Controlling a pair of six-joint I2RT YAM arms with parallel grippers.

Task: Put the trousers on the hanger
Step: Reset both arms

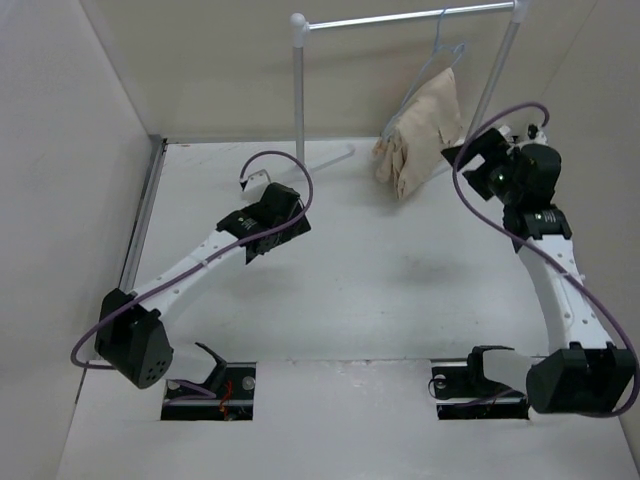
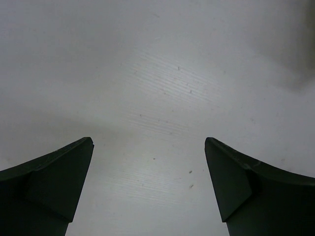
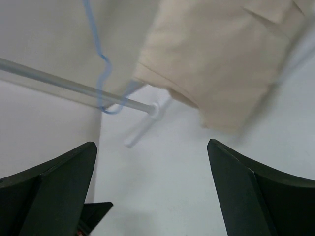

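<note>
White counter (image 1: 380,270) up front, and the left arm's black two-finger tool (image 2: 148,141) hangs low over a bare patch of it, fingers spread wide, nothing between them. Further back the right arm's black tool (image 3: 151,143) is spread wide too, also empty, pointing at the beige wrinkly cloth trousers (image 1: 425,130). Those are draped on the thin pale-blue hanger (image 1: 441,38), which hooks over the metal bar of the white-posted clothes rack (image 1: 298,90) at the back, right of centre.

You are seeing your white-segmented left arm (image 1: 190,263) and right arm (image 1: 560,292) wearing black joint housings (image 1: 135,345), each trailing a looping purple cable (image 1: 285,157).
</note>
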